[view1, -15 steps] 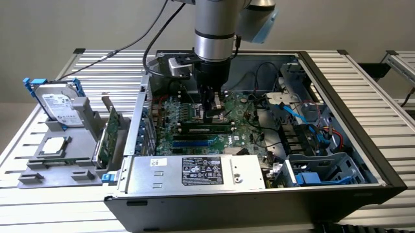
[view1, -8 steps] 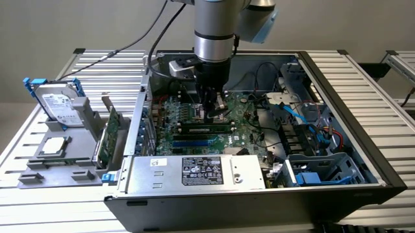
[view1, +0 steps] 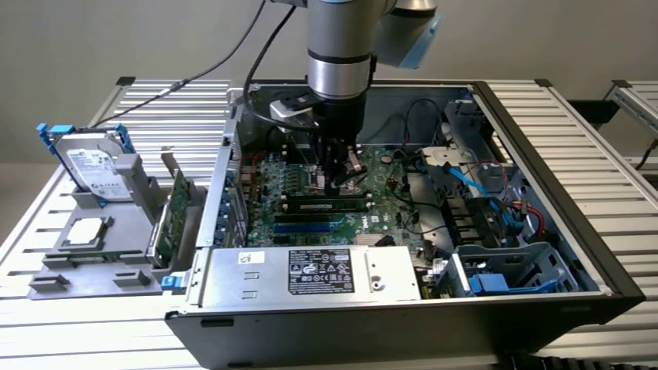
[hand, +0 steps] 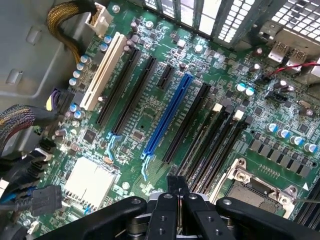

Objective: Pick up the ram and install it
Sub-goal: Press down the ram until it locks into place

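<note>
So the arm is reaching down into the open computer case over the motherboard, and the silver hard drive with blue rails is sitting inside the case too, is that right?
Not quite. The arm does reach down into the open computer case over the motherboard, but the silver hard drive with blue rails is outside the case, standing in a grey holder toward the exterior view's left. The exterior view shows this.

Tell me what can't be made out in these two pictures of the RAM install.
- Exterior view: the ram lies along a memory slot, but it is too small to tell whether it is fully seated.
- Exterior view: the gripper tips are hidden by its own body, so contact with the board is unclear.
- Wrist view: the processor socket is cut off by the gripper and the picture's edge.
- Exterior view: the print on the power supply label is too small to read.
</note>
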`<state>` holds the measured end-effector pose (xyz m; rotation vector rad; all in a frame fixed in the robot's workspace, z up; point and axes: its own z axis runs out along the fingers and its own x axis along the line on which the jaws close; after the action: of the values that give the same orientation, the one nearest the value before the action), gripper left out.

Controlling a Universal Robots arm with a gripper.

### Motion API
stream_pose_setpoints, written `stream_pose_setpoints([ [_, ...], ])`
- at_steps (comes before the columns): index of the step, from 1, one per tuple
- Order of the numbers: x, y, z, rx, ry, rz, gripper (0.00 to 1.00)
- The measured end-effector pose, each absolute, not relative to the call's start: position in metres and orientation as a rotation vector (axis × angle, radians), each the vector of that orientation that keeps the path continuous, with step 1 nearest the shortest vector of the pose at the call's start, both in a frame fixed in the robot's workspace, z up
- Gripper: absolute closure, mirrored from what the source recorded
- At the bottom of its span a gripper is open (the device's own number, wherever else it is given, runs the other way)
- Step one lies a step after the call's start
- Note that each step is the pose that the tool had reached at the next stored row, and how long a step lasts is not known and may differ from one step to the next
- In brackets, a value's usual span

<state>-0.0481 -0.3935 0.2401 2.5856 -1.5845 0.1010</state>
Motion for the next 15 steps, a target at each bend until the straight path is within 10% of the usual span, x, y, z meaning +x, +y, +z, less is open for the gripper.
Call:
stream_pose_setpoints([
  [15,-0.0481,-0.3935,0.2401,2.348,-1.907,0.078,0.89],
])
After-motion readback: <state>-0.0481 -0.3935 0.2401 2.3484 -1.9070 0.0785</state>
